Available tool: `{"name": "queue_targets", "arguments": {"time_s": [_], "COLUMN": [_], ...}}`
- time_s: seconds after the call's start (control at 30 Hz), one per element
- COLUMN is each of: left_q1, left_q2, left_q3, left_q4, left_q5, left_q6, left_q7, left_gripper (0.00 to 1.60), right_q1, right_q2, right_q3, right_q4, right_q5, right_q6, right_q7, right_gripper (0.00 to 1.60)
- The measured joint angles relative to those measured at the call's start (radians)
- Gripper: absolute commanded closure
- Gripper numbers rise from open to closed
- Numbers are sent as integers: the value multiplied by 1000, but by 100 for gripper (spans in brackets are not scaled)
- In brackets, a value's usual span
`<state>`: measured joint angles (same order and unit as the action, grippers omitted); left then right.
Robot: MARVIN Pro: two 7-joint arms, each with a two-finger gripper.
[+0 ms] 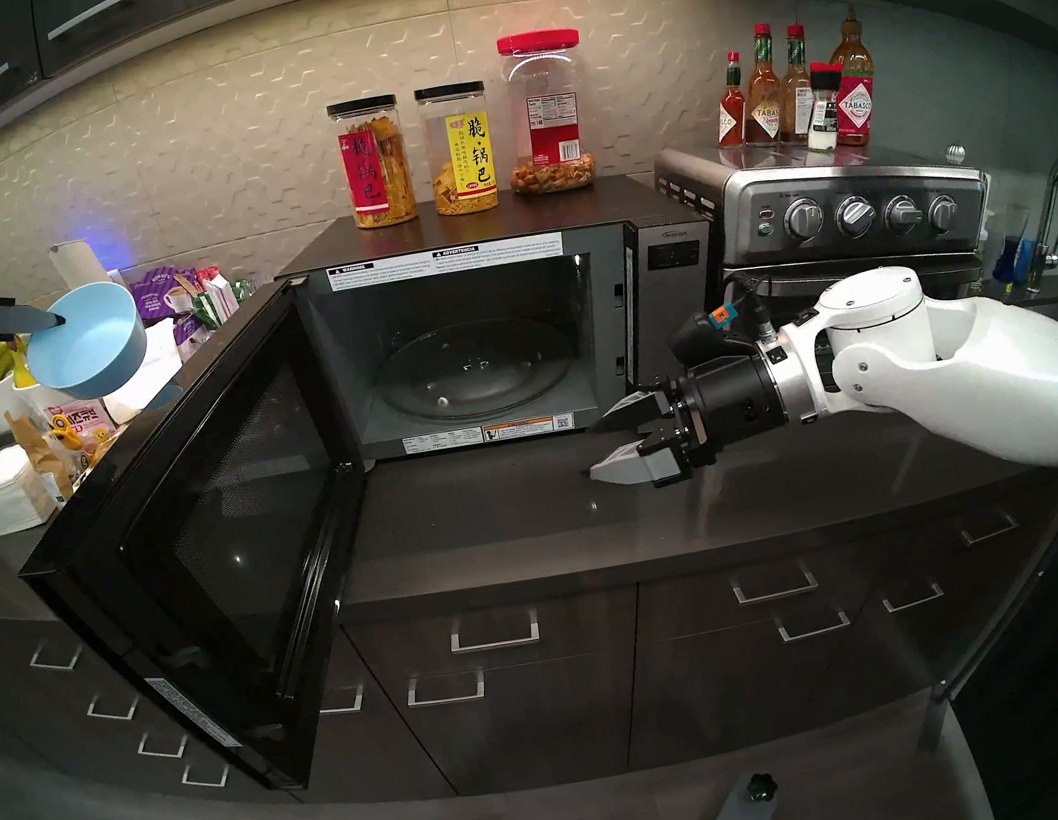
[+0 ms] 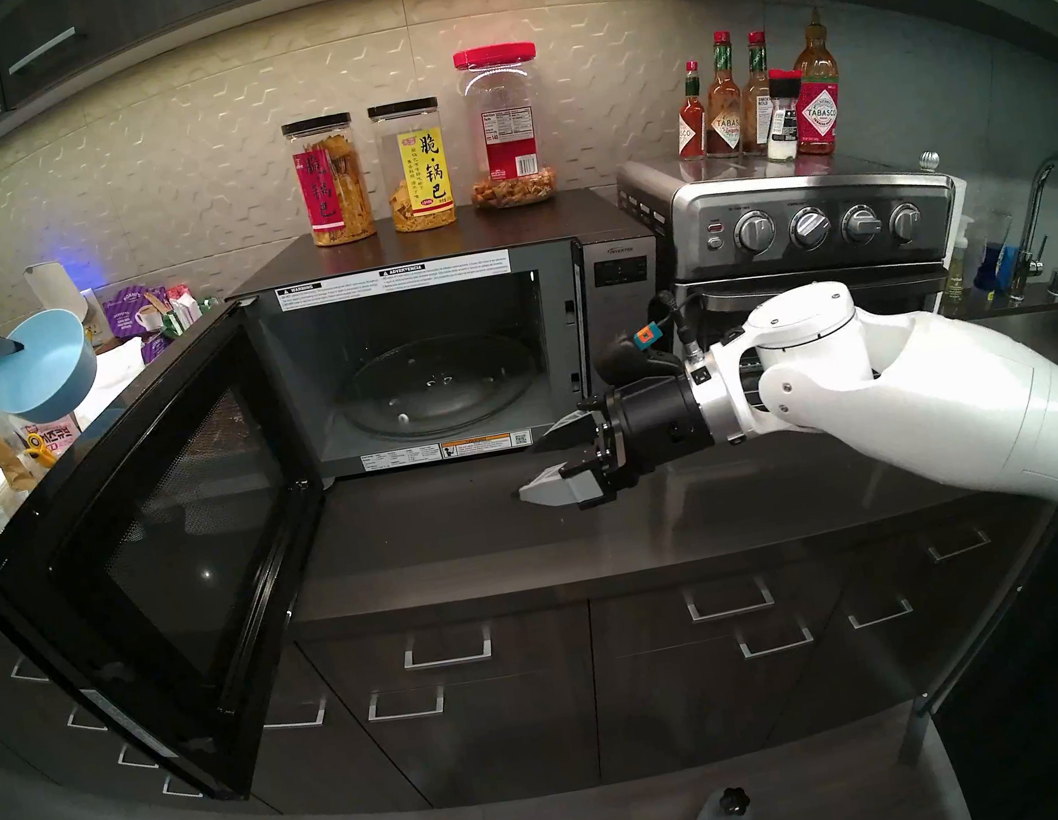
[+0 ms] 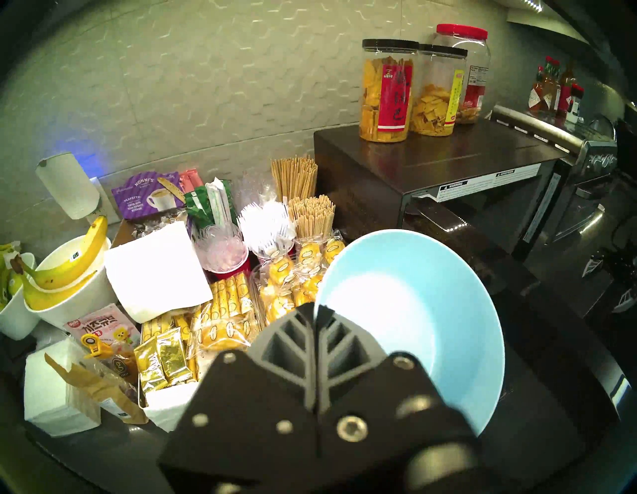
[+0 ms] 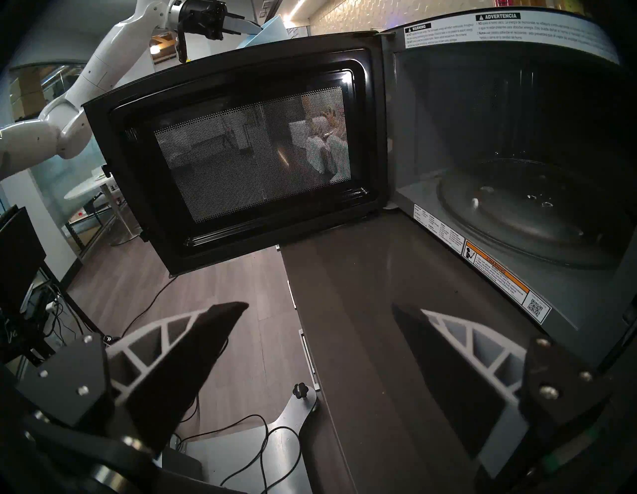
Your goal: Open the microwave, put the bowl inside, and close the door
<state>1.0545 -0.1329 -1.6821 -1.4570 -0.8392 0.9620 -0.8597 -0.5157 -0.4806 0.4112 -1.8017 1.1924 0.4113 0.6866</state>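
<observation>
The left hand [image 1: 49, 318] is clenched on the rim of the small light-blue plastic bowl [image 1: 89, 342], tilted in the air above the snack clutter. The wide black glass door [image 1: 202, 527] of the boxy black microwave [image 1: 484, 329] stands open. Best carry: clear the door's top edge, level the bowl, lower onto the glass turntable [image 1: 477, 372]. The right hand [image 1: 613, 444] waits spread and empty over the dark worktop [image 1: 496, 517].

We read "WARNING" and "ADVERTENCIA" on the microwave [image 1: 494, 306] frame's sticker [image 1: 446, 261], "TABASCO" on a sauce bottle [image 1: 854, 88], and "NONNI'S" on a purple box [image 3: 146, 198].
</observation>
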Motion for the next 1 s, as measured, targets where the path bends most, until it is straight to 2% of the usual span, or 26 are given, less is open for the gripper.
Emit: {"name": "queue_targets", "arguments": {"time_s": [0.73,1.0], "left_q1": [-170,-236], "left_q2": [-1,-39], "left_q3": [106,142], "left_q4": [-39,-55], "left_q5": [-34,-41], "left_q6": [0,0], "left_q7": [11,39], "left_gripper": [160,160], "right_q1": [0,0], "right_q2": [0,0], "right_q3": [0,0], "right_q4": [0,0], "right_q5": [0,0], "right_q6": [0,0], "right_q7": [0,1], "right_gripper": [0,0]}}
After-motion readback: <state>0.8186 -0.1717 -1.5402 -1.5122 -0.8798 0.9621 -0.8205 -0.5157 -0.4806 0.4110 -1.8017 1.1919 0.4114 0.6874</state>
